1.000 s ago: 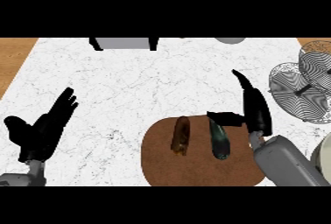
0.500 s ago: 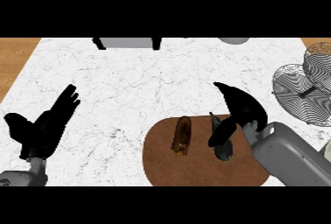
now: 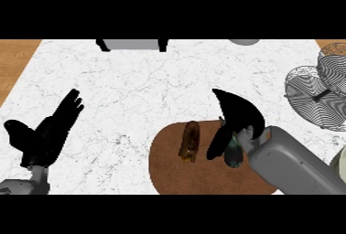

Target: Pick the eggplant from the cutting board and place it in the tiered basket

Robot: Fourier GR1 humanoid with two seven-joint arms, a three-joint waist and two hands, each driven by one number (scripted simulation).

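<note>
A white marbled counter (image 3: pixel 155 87) fills most of the head view, with a strip of wooden surface (image 3: pixel 15 59) along its left edge. At the right edge stands the wire tiered basket (image 3: pixel 317 98), its round tiers showing as fine dark mesh, well apart from the board. The round brown cutting board (image 3: pixel 202 173) lies at the lower middle of the counter. Above it the right hand (image 3: pixel 238 114) comes in from the lower right on its grey forearm (image 3: pixel 297 167), fingers pointing up and to the left and thumb pointing down along the eggplant's left side, so that the hand is closing around it. The left hand (image 3: pixel 47 135) rests open at the left, fingers straight and pointing up, holding nothing. The dark eggplant (image 3: pixel 234 153) lies on the right part of the board, partly hidden under the right hand. Just beside it to the left lies a smaller brown oblong item (image 3: pixel 190 141), also on the board.
</note>
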